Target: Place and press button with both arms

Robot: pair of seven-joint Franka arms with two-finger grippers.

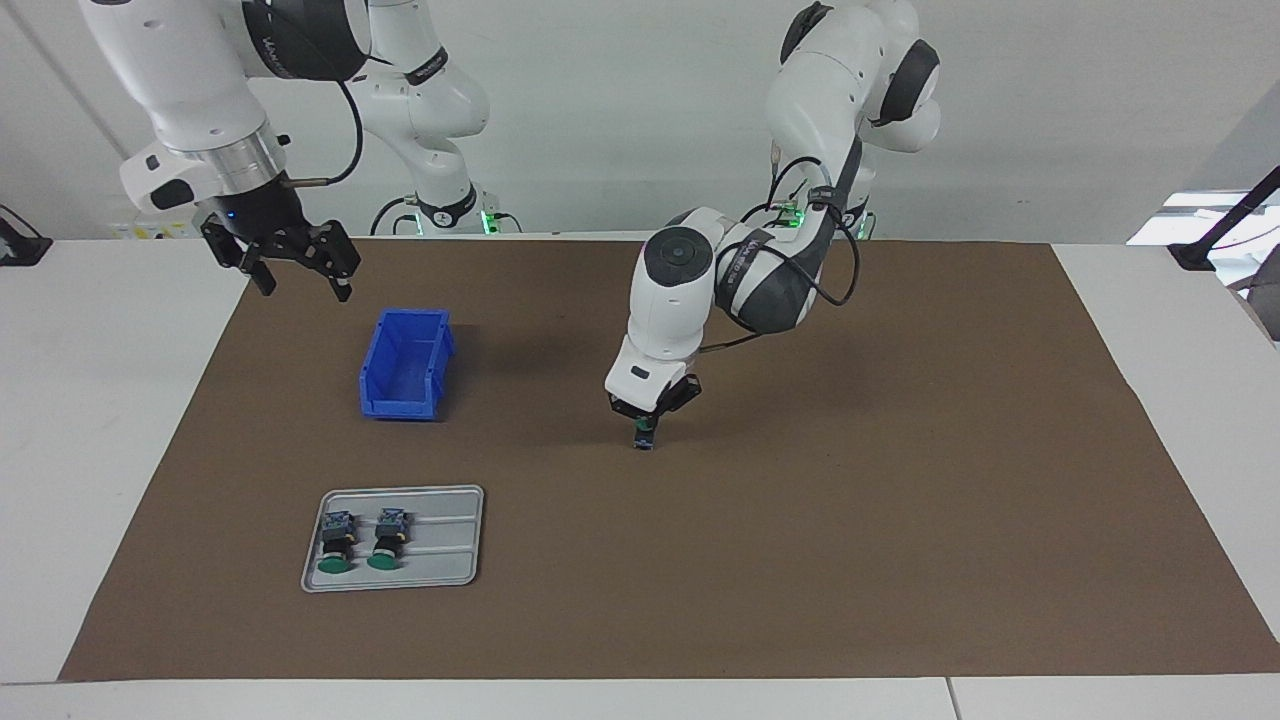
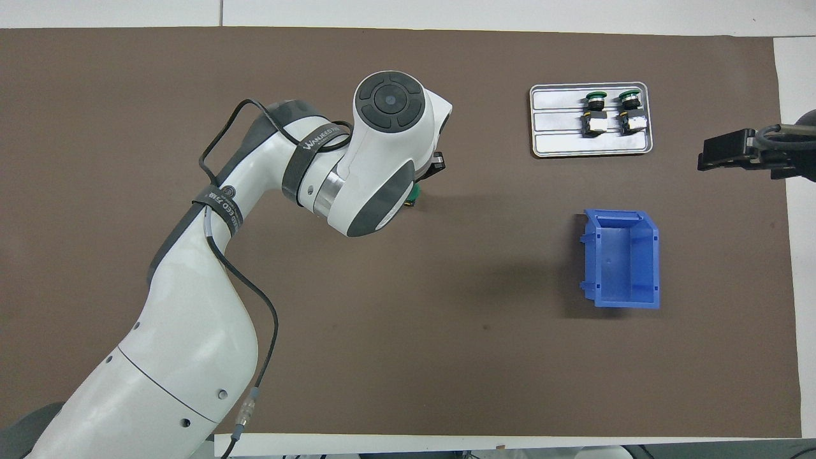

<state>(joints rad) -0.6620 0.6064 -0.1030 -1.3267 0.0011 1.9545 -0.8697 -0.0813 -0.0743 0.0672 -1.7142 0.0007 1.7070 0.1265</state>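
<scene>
Right arm waits, right gripper (image 1: 296, 272) up in the air over the edge of the brown mat (image 1: 900, 520) at the right arm's end of the table, fingers spread wide, nothing between them. In the overhead view only its black tip shows at the frame edge.

Next out: blue bin (image 1: 405, 365), open top, sitting on the mat toward the right arm's end. Can't see anything in it.

Left arm reaches in to mid-table, wrist bent steeply down. Left gripper (image 1: 650, 425) is low over the mat, fingertips together just above the button (image 1: 645, 437). The button is under the fingertips, right at the mat surface; can't tell if it touches down or sits just above. From overhead the wrist covers most of it, only a sliver of green cap shows (image 2: 415, 194).

Farthest out: grey metal tray (image 1: 440, 565), farther from the robots than the bin, same end of the table. Two more buttons lie in it side by side, one (image 1: 335, 543) and the other (image 1: 387, 538), green caps pointing away from the robots, close but not touching.
</scene>
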